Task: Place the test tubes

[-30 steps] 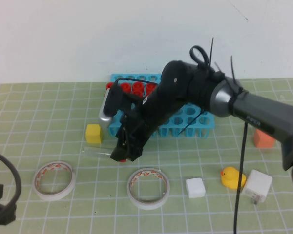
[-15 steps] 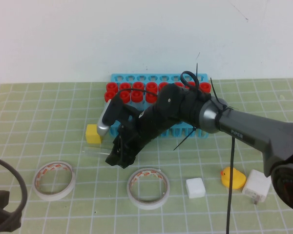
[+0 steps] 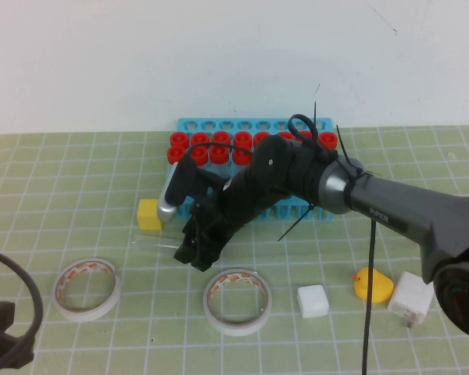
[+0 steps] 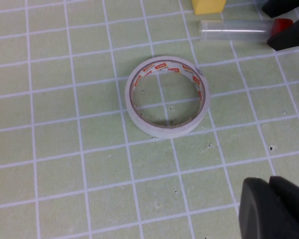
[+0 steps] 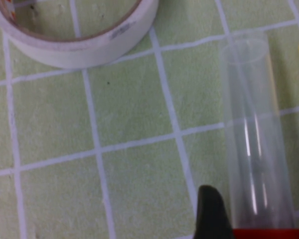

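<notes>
A clear test tube (image 3: pixel 152 244) with a red cap (image 5: pixel 269 233) lies flat on the green mat, just in front of a yellow cube. My right gripper (image 3: pixel 189 254) is down at its capped end, open, jaws on either side of the cap. One black finger (image 5: pixel 212 214) stands close beside the glass (image 5: pixel 254 149). The same tube (image 4: pixel 234 30) shows in the left wrist view with a right finger (image 4: pixel 289 40) by the cap. The blue rack (image 3: pixel 195 125) behind holds several red-capped tubes (image 3: pixel 211 144). My left gripper (image 4: pixel 269 181) is shut and holds nothing, near the front left.
The yellow cube (image 3: pixel 149 213) sits close to the tube's open end. Two tape rolls (image 3: pixel 86 289) (image 3: pixel 237 301) lie in front; one (image 4: pixel 167 97) is under the left wrist. A white cube (image 3: pixel 313 301), rubber duck (image 3: pixel 373 284) and white block (image 3: pixel 410 298) sit front right.
The right arm has dropped lower, bringing its gripper down around the lying tube's cap, and its jaws have narrowed. The tube has not moved, and the left arm has shifted slightly.
</notes>
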Robot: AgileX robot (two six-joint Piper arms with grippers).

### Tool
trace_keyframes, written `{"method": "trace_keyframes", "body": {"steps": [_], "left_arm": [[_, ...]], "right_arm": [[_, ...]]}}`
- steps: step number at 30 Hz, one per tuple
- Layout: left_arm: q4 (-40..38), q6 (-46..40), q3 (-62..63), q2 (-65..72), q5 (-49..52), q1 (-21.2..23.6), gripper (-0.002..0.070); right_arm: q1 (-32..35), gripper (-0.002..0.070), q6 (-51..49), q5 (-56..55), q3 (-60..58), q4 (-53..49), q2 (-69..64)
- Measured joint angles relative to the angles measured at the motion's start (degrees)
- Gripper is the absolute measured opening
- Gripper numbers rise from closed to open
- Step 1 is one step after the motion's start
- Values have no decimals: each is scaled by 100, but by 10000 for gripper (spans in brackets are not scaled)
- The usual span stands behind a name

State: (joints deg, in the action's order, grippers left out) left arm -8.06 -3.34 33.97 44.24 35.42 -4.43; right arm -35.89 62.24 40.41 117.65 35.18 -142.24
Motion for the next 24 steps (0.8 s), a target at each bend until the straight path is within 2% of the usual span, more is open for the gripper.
{"method": "trace_keyframes", "body": {"steps": [18,24], "left_arm": [[0,-60,-2,0,0,0,-1],[0,-60,-2,0,0,0,-1]], "right_arm": [[-5,387,0,109,10,-43,-120],[-5,291,0,245,23,-259,-120]]}}
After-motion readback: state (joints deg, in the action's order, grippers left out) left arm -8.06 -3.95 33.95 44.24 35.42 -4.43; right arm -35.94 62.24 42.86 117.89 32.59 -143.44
